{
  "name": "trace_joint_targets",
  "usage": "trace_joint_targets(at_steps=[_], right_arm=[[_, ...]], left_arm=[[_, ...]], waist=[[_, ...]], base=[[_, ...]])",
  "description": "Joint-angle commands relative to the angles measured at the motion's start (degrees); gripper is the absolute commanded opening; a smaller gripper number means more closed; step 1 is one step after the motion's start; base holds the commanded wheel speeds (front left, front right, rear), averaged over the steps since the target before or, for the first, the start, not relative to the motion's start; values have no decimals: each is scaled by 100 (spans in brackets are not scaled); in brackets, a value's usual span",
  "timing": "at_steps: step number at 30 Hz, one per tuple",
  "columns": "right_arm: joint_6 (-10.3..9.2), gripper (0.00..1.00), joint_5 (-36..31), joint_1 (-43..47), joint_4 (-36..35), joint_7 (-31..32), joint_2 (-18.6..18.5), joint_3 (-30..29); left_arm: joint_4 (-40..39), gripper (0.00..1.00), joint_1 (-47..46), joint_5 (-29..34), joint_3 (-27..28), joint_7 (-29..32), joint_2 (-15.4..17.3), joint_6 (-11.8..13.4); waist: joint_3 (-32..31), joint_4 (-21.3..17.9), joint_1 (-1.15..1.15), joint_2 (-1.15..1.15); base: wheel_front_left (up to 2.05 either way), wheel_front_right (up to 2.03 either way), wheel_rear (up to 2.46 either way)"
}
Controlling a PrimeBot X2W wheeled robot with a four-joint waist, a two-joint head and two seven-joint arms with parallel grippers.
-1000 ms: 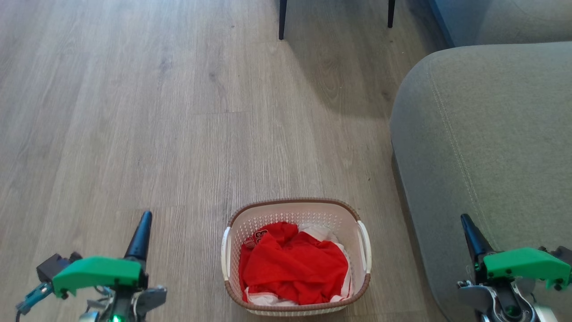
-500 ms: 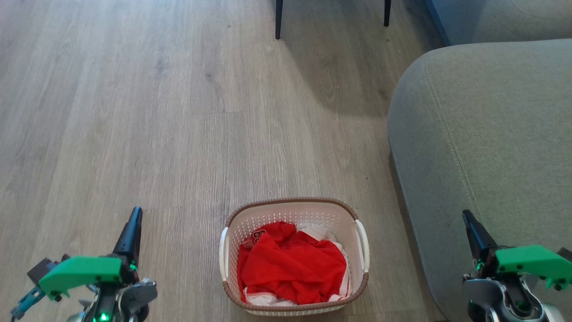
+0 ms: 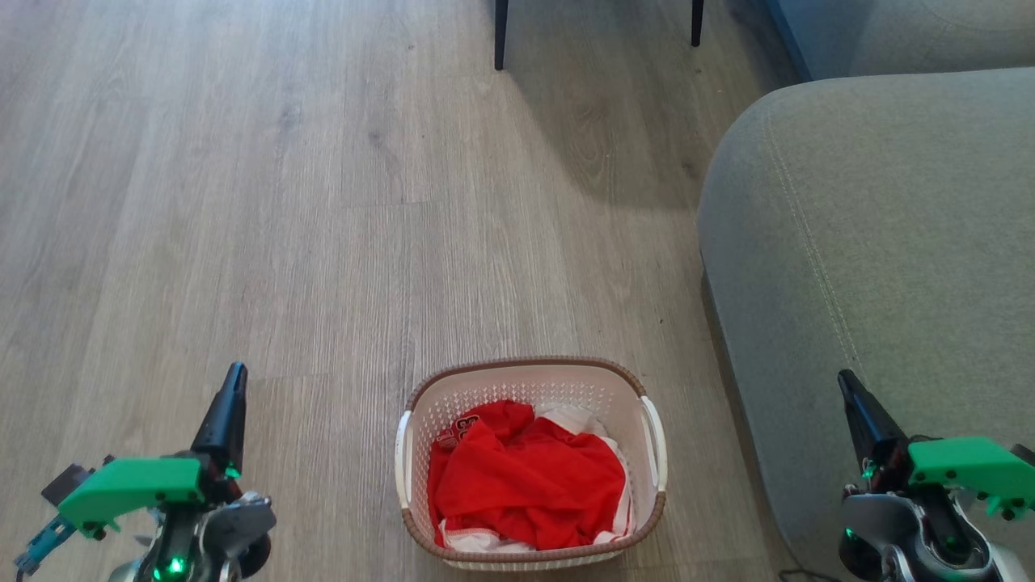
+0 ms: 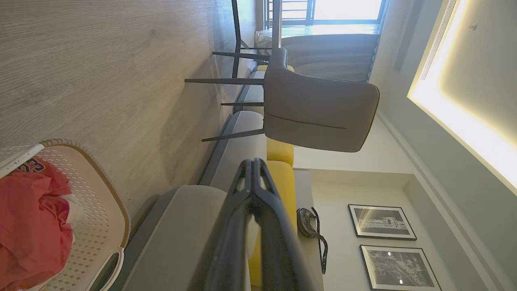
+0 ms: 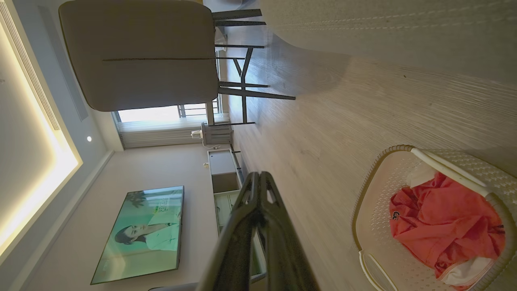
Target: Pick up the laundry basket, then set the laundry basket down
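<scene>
The laundry basket (image 3: pixel 534 380), white and perforated with a brown woven-look rim, stands on the wooden floor at the bottom centre of the head view, holding red and white clothes (image 3: pixel 525 485). It also appears in the left wrist view as the basket (image 4: pixel 97 210) and in the right wrist view as the basket (image 5: pixel 375 218). My left gripper (image 3: pixel 233 380) is left of the basket, well apart from its left handle (image 3: pixel 401 461), fingers together and empty. My right gripper (image 3: pixel 847 386) is to its right, over the sofa's edge, also shut and empty.
A grey sofa (image 3: pixel 873 242) fills the right side, close beside the basket. Dark chair legs (image 3: pixel 500 36) stand on the floor at the top. A grey chair (image 4: pixel 319 109) shows in the left wrist view. Open floor lies to the left and ahead.
The left gripper has drifted a little further left and the right one has stayed about where it was. The head view has shifted a little; the basket has stayed on the floor.
</scene>
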Motion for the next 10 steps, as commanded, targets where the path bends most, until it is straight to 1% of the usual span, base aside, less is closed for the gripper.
trace_joint_targets(at_steps=[1, 10], right_arm=[[41, 0, 13, -264, -185, 41, -102, 84], [41, 0, -1, -265, -184, 55, -90, 67]], left_arm=[[-174, 0, -318, -10, 200, 25, 61, -38], [-173, 0, -320, 9, 223, 43, 45, -38]], waist=[[0, 1, 0, 0], [0, 1, 0, 0]], base=[[0, 0, 0], [0, 0, 0]])
